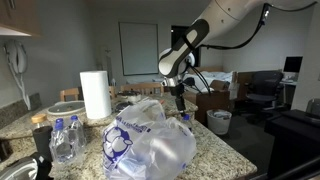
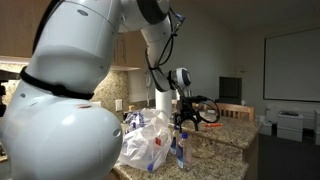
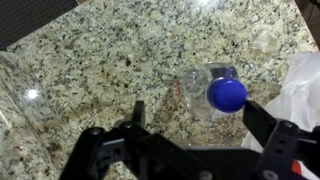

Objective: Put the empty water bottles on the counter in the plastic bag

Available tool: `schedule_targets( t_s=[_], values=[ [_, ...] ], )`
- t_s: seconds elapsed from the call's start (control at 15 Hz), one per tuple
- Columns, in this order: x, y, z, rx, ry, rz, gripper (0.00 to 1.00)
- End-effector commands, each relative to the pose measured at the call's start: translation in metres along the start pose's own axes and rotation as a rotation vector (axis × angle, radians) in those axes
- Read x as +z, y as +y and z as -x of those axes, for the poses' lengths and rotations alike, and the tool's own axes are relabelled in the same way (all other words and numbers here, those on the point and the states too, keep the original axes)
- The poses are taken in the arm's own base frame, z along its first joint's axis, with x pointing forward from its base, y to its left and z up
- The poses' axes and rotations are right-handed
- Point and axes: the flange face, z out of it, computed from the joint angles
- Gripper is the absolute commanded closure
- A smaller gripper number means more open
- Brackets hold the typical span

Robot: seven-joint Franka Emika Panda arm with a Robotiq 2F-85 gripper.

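In the wrist view an upright clear water bottle (image 3: 198, 88) with a blue cap stands on the granite counter (image 3: 100, 60), seen from above. My gripper (image 3: 200, 116) is open above it, one finger on each side of the bottle and not touching it. The white plastic bag (image 3: 305, 85) lies just to the right. In both exterior views the gripper (image 1: 181, 97) (image 2: 183, 118) hangs beside the crinkled bag (image 1: 150, 142) (image 2: 148, 145). A bottle (image 2: 180, 152) stands under it. Two more bottles (image 1: 64, 140) stand to the left of the bag.
A white paper towel roll (image 1: 95, 94) stands behind the bag. A dark object (image 1: 40, 165) sits at the counter's near left. Beyond the counter edge are chairs, a bin (image 1: 219, 121) and office furniture.
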Motion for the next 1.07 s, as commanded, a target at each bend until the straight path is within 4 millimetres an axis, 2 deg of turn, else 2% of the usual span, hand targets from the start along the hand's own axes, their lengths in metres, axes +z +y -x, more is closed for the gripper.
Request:
schedule_targets(
  t_s=[0.0, 0.27, 0.4, 0.67, 1.0],
  values=[
    [0.008, -0.007, -0.006, -0.041, -0.043, -0.017, 0.0],
    [0.018, -0.013, -0.012, -0.056, -0.073, -0.04, 0.0],
    [0.019, -0.013, -0.012, -0.052, -0.063, -0.043, 0.27],
    [0.018, -0.016, -0.005, -0.025, -0.045, -0.021, 0.55],
    [0.016, -0.018, -0.005, -0.019, -0.045, -0.011, 0.87]
  ],
)
